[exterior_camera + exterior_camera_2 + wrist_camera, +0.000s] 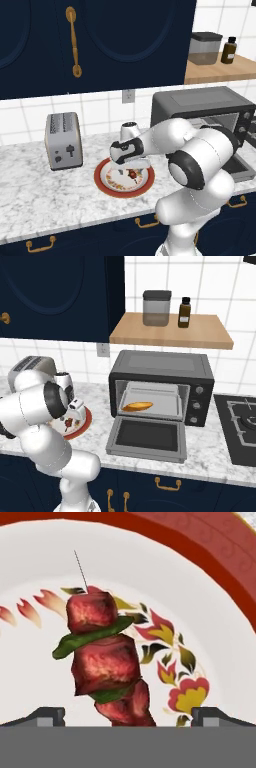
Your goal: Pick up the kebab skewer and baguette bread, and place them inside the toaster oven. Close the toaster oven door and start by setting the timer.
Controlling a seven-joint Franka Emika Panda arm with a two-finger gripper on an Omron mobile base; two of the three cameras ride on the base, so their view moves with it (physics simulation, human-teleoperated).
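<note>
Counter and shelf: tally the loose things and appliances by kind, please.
Food: 2, skewer on the plate, baguette in the oven
Plates: 1, plate
Appliances: 3, toaster, oven with its door down, cooktop
Shelf containers: 2, canister, bottle
Total: 8

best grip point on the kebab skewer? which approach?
Take the kebab skewer by its middle meat chunk, from straight above. It lies flat on the plate, and the bare stick is too thin. The open gripper already straddles its lower end.
</note>
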